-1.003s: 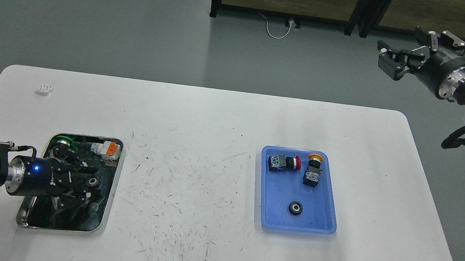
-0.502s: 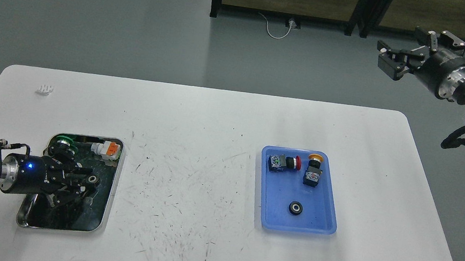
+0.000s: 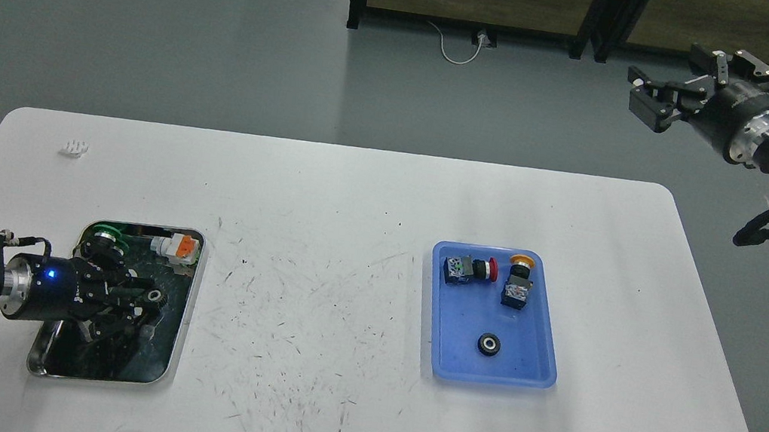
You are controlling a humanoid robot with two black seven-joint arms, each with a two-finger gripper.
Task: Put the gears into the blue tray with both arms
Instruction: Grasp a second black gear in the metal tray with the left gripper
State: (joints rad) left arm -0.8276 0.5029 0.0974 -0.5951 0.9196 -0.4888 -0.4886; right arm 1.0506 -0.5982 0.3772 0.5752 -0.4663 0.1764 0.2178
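Observation:
One gear (image 3: 488,344), a small black toothed wheel with a silvery centre, lies in the near half of the blue tray (image 3: 548,347) on the right of the white table. Another gear (image 3: 154,295) sits at the tips of my left gripper (image 3: 147,298), which reaches in low from the left over the steel tray (image 3: 177,345). Its dark fingers are drawn together around that gear. My right gripper (image 3: 670,87) hangs high beyond the table's far right corner, fingers spread, holding nothing.
Two push-button switches, one red-capped (image 3: 469,268) and one yellow-capped (image 3: 517,285), lie in the blue tray's far half. The steel tray also holds an orange-and-white part (image 3: 178,246) and a green ring (image 3: 104,231). A small white piece (image 3: 73,147) lies far left.
My left gripper's fingers have closed in from a wide spread onto the gear, and the arm has pulled back slightly to the left. The right arm has barely drifted.

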